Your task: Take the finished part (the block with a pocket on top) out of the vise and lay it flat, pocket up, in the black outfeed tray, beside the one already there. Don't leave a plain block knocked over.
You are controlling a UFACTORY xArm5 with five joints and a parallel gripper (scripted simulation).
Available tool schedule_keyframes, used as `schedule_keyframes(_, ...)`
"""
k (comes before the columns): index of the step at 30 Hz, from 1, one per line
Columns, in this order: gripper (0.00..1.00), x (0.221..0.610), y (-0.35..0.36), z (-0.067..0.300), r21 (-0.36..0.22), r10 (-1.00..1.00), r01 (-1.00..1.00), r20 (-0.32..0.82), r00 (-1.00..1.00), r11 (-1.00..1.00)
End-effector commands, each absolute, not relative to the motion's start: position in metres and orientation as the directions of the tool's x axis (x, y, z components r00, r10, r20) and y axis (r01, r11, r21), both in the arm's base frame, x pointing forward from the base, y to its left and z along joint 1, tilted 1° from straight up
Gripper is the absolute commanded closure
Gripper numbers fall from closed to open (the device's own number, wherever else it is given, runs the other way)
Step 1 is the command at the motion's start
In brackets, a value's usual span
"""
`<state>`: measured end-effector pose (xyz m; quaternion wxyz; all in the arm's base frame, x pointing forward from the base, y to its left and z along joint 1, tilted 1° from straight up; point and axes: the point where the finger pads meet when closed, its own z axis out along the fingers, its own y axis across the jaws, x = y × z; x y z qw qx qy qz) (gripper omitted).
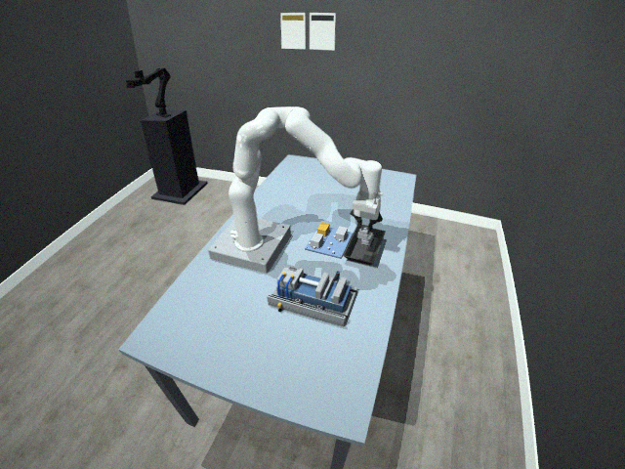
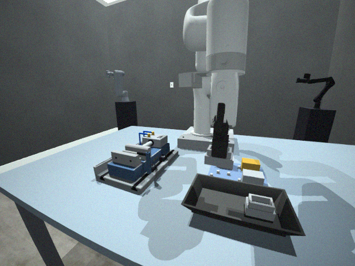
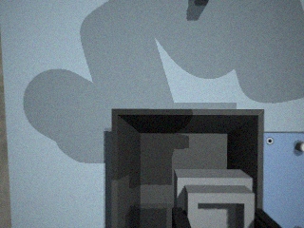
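My gripper (image 2: pixel 220 144) is shut on the finished part (image 2: pixel 219 159), a grey stepped block with a pocket on top, and holds it upright in the air. In the top view the gripper (image 1: pixel 364 228) hangs over the far end of the black outfeed tray (image 1: pixel 365 247). The tray (image 2: pixel 241 203) holds another pocketed block (image 2: pixel 260 206) lying flat at its right end. In the wrist view the held part (image 3: pixel 219 204) shows at the bottom edge, with the tray (image 3: pixel 187 161) below it. The vise (image 1: pixel 315 292) stands with nothing between its jaws.
A blue fixture plate (image 1: pixel 328 240) lies left of the tray with two grey plain blocks (image 1: pixel 341 233) (image 1: pixel 316 239) and a yellow block (image 1: pixel 323 228), all upright. The arm's base plate (image 1: pixel 250 247) stands at the table's left.
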<state>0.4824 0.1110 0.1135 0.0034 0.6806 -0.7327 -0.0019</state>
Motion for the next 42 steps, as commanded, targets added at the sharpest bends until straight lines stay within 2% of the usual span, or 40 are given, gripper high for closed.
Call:
schedule_keyframes(1, 1.0, 0.4848, 0.1131, 0.1154, 0.003, -0.997, -0.997, 0.001, -0.074, 0.074)
schedule_keyframes(42, 1.0, 0.4885, 0.1194, 0.1154, 0.003, -0.997, -0.997, 0.001, -0.077, 0.077)
